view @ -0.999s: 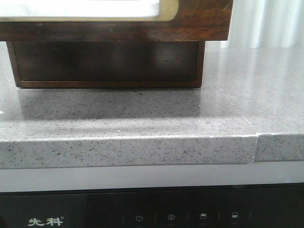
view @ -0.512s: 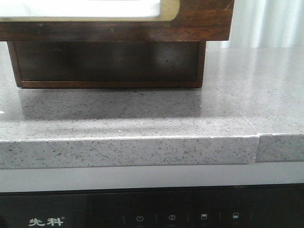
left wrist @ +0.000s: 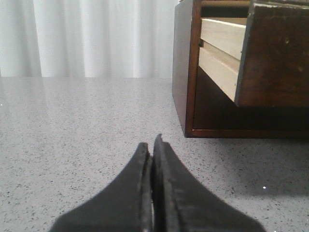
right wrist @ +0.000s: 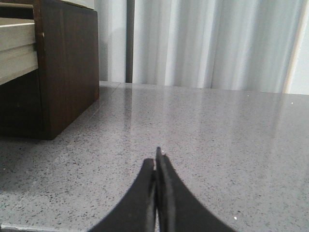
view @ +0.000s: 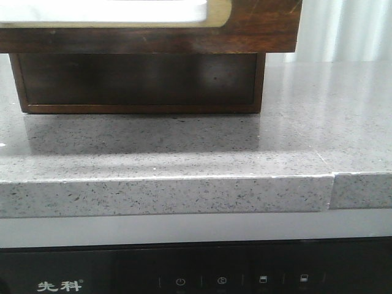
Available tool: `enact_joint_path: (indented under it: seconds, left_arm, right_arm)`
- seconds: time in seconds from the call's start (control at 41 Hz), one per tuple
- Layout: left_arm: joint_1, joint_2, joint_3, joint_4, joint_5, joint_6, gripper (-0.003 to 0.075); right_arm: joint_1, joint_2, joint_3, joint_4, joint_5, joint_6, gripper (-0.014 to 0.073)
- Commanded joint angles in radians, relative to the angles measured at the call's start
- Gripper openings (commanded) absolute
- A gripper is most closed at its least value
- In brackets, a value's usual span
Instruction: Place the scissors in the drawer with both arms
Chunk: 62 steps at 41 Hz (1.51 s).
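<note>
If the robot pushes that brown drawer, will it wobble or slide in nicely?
The drawer looks like stiff, solid wood, so it probably won't bend. Its pale side sits straight in the cabinet, so it likely slides evenly. It seems wide, so an off-centre push might skew it.

Drawer (view: 147, 33) dark wood, scratched; countertop (view: 184, 147) speckled grey stone, glossy; curtain (right wrist: 207, 43) white cloth.

The drawer (view: 147, 27) is cut off by the frame's top edge.
</note>
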State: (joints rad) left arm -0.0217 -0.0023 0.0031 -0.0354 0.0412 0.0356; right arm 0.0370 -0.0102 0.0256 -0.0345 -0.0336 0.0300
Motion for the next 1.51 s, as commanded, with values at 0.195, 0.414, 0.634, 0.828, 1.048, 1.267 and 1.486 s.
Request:
enact_joint_path:
  seconds: [0.195,0.414,0.634,0.828,1.048,1.267,1.486]
  left_arm:
    - [-0.005,-0.021,0.026,0.000,-0.089,-0.011,-0.0020]
    - [-0.005,-0.021,0.026,0.000,-0.089,-0.011,-0.0020]
    - [-0.005,-0.021,0.026,0.000,-0.089,-0.011,-0.0020]
    - [-0.005,-0.021,0.026,0.000,-0.089,-0.011,-0.0020]
    - [-0.005,-0.021,0.026,0.000,-0.089,-0.011,-0.0020]
    - [-0.005,-0.021,0.026,0.000,-0.089,-0.011,-0.0020]
    - [-0.005,-0.021,0.026,0.000,-0.089,-0.011,-0.0020]
  right_arm:
    - [-0.006,-0.018,0.001,-0.004,-0.113,0.004,-0.0106]
    - [-0.006,-0.018,0.001,0.050,-0.103,0.004,-0.0106]
    - [-0.006,-0.018,0.001,0.050,-0.085,0.004,-0.0106]
    - [-0.006,-0.017,0.001,0.050,-0.076,0.003,-0.0106]
    - [-0.006,-0.017,0.001,0.050,-0.076,0.003,-0.0106]
    - [-0.006,-0.017,0.001,0.050,-0.076,0.003,-0.0106]
    - [-0.006,-0.017,0.001,0.050,-0.076,0.003,-0.0106]
